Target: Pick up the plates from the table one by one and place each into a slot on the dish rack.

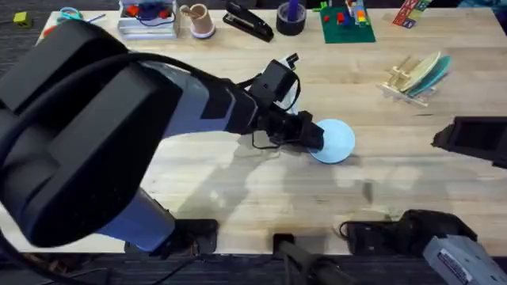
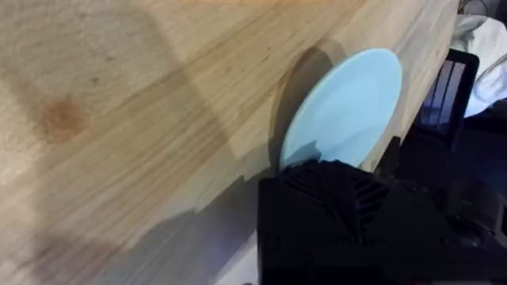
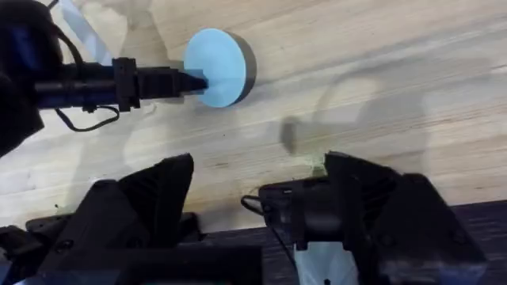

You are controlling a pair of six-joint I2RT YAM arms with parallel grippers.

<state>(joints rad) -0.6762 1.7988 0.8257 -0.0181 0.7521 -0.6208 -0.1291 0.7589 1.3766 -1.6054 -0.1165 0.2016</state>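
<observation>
The left claw (image 1: pixel 315 136) pinched the light blue plate (image 1: pixel 335 141) by its nine o'clock rim, just right of the bench (image 1: pixel 238 198) centre, holding it nearly flat, low at the bench top, probably to be slid upright between pegs later. The dish rack (image 1: pixel 413 77) stood at two o'clock, well apart, plates already slotted in it. The right claw (image 3: pixel 261 198) hovered spread and empty at the far right side.

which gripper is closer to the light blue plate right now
Left. The left gripper is at the light blue plate, gripping its edge near the table's middle. The right gripper hangs open, apart from the plate, over at the table's far right side.
</observation>
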